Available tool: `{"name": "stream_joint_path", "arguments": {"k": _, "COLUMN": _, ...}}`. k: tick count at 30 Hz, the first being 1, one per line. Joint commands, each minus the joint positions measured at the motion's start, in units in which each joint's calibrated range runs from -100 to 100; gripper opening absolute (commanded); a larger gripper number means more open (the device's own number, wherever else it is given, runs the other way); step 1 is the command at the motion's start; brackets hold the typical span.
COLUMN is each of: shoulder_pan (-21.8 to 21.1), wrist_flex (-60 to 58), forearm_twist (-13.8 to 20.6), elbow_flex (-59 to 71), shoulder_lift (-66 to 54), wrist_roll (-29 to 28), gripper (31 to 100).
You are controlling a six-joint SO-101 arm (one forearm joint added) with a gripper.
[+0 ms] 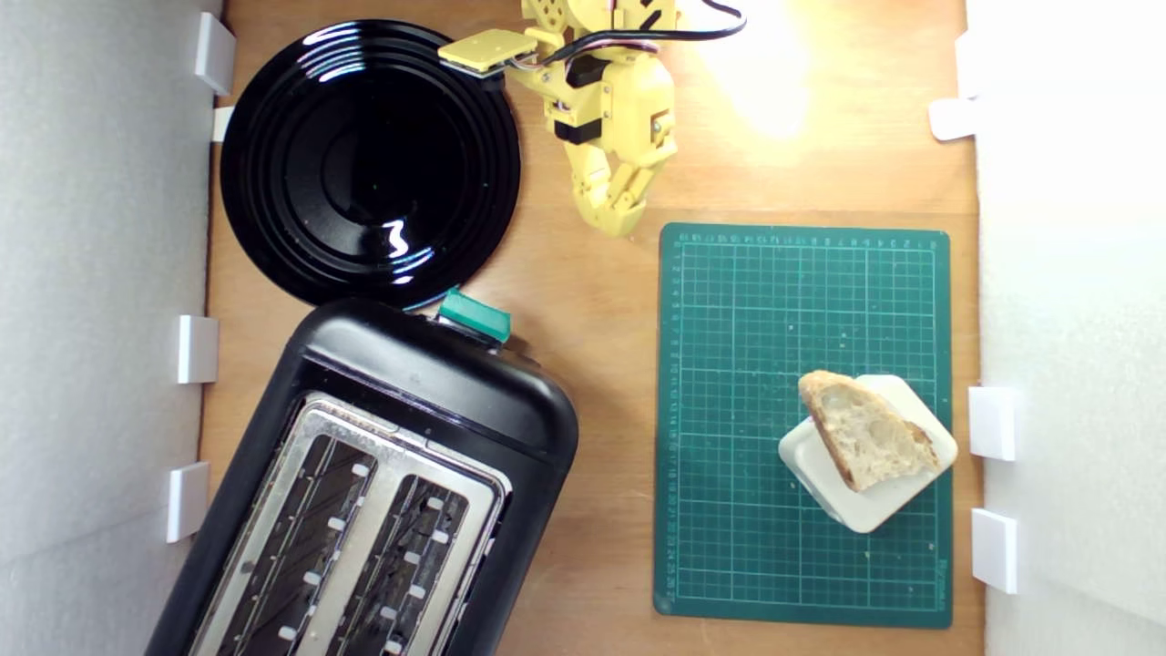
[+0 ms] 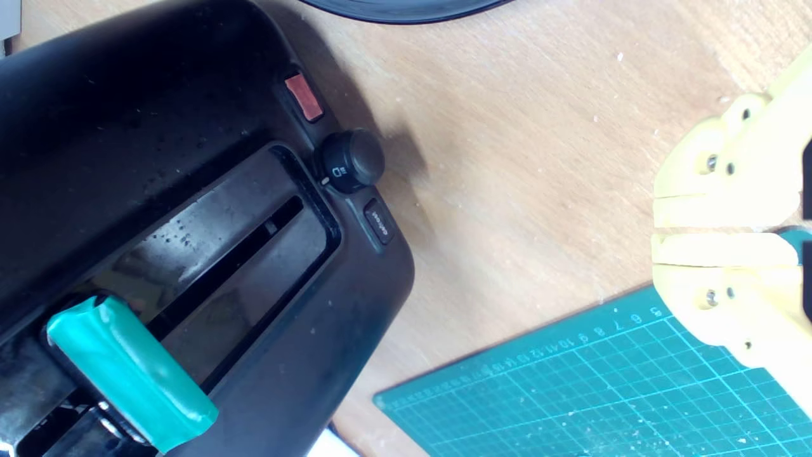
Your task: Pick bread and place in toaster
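Overhead, the yellow plastic gripper (image 1: 621, 223) is hanging with jaws pressed together, holding nothing, well apart from the wedge-shaped crusty bread slice (image 1: 865, 440), which is sitting raised on a cream-white rounded-square block (image 1: 870, 510), probably for easier grasping, while the black two-slot toaster (image 1: 383, 492) is waiting empty.

Glossy round black plate (image 1: 369, 159) on the wooden tabletop (image 1: 592, 346); green gridded cutting mat (image 1: 774, 310) at the exterior view's right, bearing a cream-white rounded-square block (image 1: 874, 501); white foam walls (image 1: 91, 273) flanking.
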Motion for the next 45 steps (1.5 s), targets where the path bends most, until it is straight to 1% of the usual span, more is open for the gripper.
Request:
{"name": "stream_joint_path", "arguments": {"k": 1, "shoulder_pan": 0.1, "wrist_flex": -0.2, "forearm_twist": 1.3, "elbow_flex": -0.1, "shoulder_lift": -0.2, "wrist_roll": 0.3, "gripper": 30.9}}
{"name": "stream_joint_path", "arguments": {"k": 5, "shoulder_pan": 0.3, "wrist_flex": -0.4, "forearm_twist": 1.3, "elbow_flex": -0.3, "shoulder_lift": -0.1, "wrist_roll": 0.4, "gripper": 31.1}}
{"name": "stream_joint_path", "arguments": {"k": 7, "shoulder_pan": 0.3, "wrist_flex": -0.4, "forearm_twist": 0.8, "elbow_flex": -0.4, "shoulder_lift": 0.1, "wrist_roll": 0.4, "gripper": 31.1}}
{"name": "stream_joint_path", "arguments": {"k": 10, "shoulder_pan": 0.4, "wrist_flex": -1.1, "forearm_twist": 0.6, "elbow_flex": -2.2, "shoulder_lift": 4.3, "wrist_roll": 0.4, "gripper": 31.0}}
{"name": "stream_joint_path", "arguments": {"k": 17, "shoulder_pan": 0.4, "wrist_flex": -16.3, "forearm_twist": 1.2, "elbow_flex": -4.1, "shoulder_lift": 15.4, "wrist_roll": 0.0, "gripper": 31.2}}
{"name": "stream_joint_path", "arguments": {"k": 21, "shoulder_pan": 0.2, "wrist_flex": -22.6, "forearm_twist": 0.3, "elbow_flex": -9.6, "shoulder_lift": 22.9, "wrist_roll": -0.6, "gripper": 31.2}}
{"name": "stream_joint_path", "arguments": {"k": 24, "shoulder_pan": 0.1, "wrist_flex": -29.9, "forearm_twist": -0.2, "elbow_flex": -13.9, "shoulder_lift": 30.4, "wrist_roll": -2.2, "gripper": 31.3}}
{"name": "stream_joint_path", "arguments": {"k": 25, "shoulder_pan": 0.1, "wrist_flex": -35.0, "forearm_twist": -0.2, "elbow_flex": -15.0, "shoulder_lift": 34.3, "wrist_roll": -2.4, "gripper": 31.3}}
{"name": "stream_joint_path", "arguments": {"k": 30, "shoulder_pan": -0.3, "wrist_flex": -53.0, "forearm_twist": -0.3, "elbow_flex": -14.7, "shoulder_lift": 43.7, "wrist_roll": -2.8, "gripper": 31.3}}
{"name": "stream_joint_path", "arguments": {"k": 33, "shoulder_pan": -0.4, "wrist_flex": -62.9, "forearm_twist": 0.7, "elbow_flex": -14.3, "shoulder_lift": 48.7, "wrist_roll": -6.1, "gripper": 31.3}}
{"name": "stream_joint_path", "arguments": {"k": 35, "shoulder_pan": -0.5, "wrist_flex": -68.5, "forearm_twist": 0.8, "elbow_flex": -14.3, "shoulder_lift": 52.6, "wrist_roll": -8.2, "gripper": 31.3}}
{"name": "stream_joint_path", "arguments": {"k": 39, "shoulder_pan": -3.3, "wrist_flex": -76.4, "forearm_twist": 0.8, "elbow_flex": -14.3, "shoulder_lift": 61.6, "wrist_roll": -9.2, "gripper": 31.3}}
{"name": "stream_joint_path", "arguments": {"k": 45, "shoulder_pan": -8.9, "wrist_flex": -85.0, "forearm_twist": 0.8, "elbow_flex": -14.4, "shoulder_lift": 74.8, "wrist_roll": -9.4, "gripper": 31.4}}
